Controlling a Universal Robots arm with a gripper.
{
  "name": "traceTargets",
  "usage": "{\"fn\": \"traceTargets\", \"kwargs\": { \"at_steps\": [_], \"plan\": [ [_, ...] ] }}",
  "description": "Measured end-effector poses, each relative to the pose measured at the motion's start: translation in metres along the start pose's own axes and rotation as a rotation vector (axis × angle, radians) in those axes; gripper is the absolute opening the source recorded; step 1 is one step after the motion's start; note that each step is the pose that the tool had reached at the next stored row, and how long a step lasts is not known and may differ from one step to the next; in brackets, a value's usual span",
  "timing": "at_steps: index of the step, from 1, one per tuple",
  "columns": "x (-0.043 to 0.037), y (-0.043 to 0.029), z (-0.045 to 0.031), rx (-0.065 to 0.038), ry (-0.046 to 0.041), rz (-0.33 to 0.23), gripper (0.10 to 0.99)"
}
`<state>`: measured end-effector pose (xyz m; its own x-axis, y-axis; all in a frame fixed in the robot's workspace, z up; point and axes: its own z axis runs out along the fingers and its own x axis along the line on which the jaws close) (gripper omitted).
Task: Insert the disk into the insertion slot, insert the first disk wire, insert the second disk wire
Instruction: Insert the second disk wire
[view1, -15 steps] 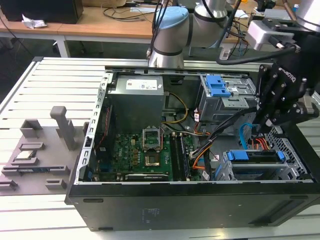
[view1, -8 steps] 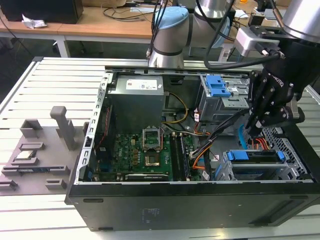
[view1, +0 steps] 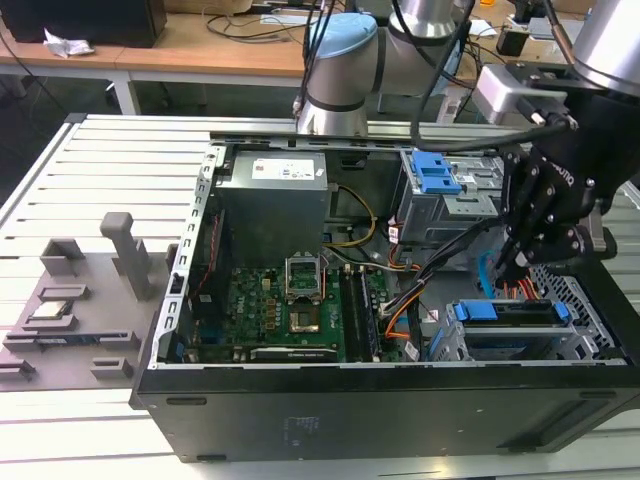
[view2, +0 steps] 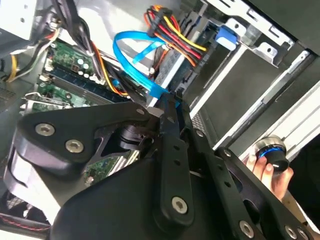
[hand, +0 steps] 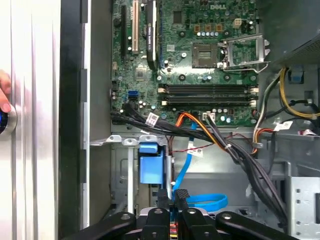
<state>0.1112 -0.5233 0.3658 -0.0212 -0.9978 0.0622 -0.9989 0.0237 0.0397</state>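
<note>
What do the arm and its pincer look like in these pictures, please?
The arm has silver-grey tube links and rounded joints with light-blue caps, and dark cables trail along it. A grey box sits at the wrist. The pincer is matte black, built from flat linkage bars joined by silver screws, with narrow black fingers; white lettering marks its body in the exterior view.

Exterior high; wrist views close, perhaps overlapping.
</note>
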Motion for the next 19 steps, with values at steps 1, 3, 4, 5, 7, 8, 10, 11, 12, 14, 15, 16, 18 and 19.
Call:
{"fn": "traceTargets", "kwargs": {
  "at_steps": [1, 3, 4, 5, 7, 8, 10, 11, 12, 14, 15, 16, 18, 19],
  "plan": [
    [0.0023, -0.0010, 0.0042, 0.000, 0.0001, 0.000, 0.161],
    [0.0048, -0.0052, 0.0099, -0.002, 0.0000, 0.000, 0.161],
    [0.0054, -0.0066, 0.0120, -0.002, 0.0000, 0.000, 0.161],
    [0.0057, -0.0078, 0.0143, -0.003, 0.0000, 0.000, 0.161],
    [0.0059, -0.0093, 0.0167, -0.003, 0.0001, 0.000, 0.161],
    [0.0059, -0.0100, 0.0171, -0.003, 0.0003, 0.000, 0.161],
    [0.0058, -0.0126, 0.0180, -0.003, 0.0000, 0.000, 0.161],
    [0.0058, -0.0135, 0.0183, -0.003, 0.0000, 0.000, 0.161],
    [0.0057, -0.0145, 0.0191, -0.003, 0.0000, 0.000, 0.161],
    [0.0057, -0.0156, 0.0202, -0.003, 0.0001, 0.000, 0.161],
    [0.0056, -0.0160, 0.0209, -0.003, 0.0001, 0.000, 0.161],
    [0.0057, -0.0162, 0.0214, -0.003, 0.0000, 0.000, 0.161],
    [0.0068, -0.0165, 0.0236, -0.003, 0.0008, 0.000, 0.161],
    [0.0074, -0.0166, 0.0248, -0.003, 0.0007, 0.000, 0.161]
  ]
}}
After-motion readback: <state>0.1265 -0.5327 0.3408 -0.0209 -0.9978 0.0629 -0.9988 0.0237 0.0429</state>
